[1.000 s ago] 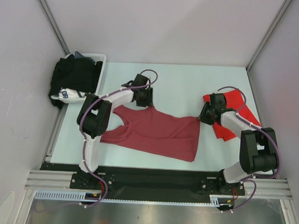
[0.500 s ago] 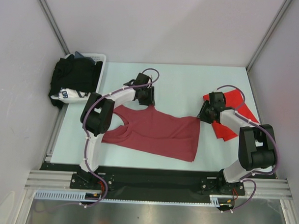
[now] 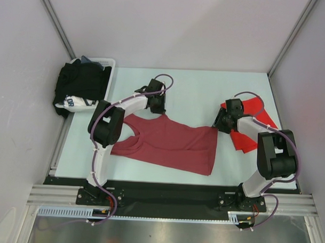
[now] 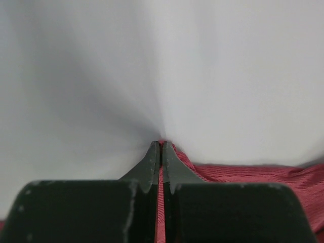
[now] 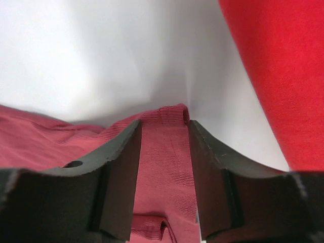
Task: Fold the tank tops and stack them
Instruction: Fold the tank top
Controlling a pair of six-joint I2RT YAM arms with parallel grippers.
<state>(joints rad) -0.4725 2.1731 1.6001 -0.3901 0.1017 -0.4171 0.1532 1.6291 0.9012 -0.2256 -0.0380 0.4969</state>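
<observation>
- Tank tops: the maroon tank top (image 3: 169,146) lies spread flat on the table (image 3: 195,90), in the near middle between my two arms, with its straps toward the left and its hem toward the right.
- The bright red tank top (image 3: 257,110) sits at the right side of the table, bunched under and behind my right arm, just beside the maroon one's far right corner.
- My left gripper (image 3: 158,108) is down at the far underarm point of the maroon tank top. On the left wrist view the jaws are pressed together, with ribbed maroon cloth pinched at their tips.
- My right gripper (image 3: 218,125) is at the far right corner of the maroon tank top. On the right wrist view the jaws stand partly apart, one on each side of a small raised fold of that corner. The cloth runs between them, and I cannot tell whether the pads touch it.
- On that same view the bright red cloth fills the upper right, apart from the jaws.
- At the far left corner a white basket (image 3: 108,62) holds black garments (image 3: 81,84), and a white cloth (image 3: 72,102) with dark lettering hangs at its near side.
</observation>
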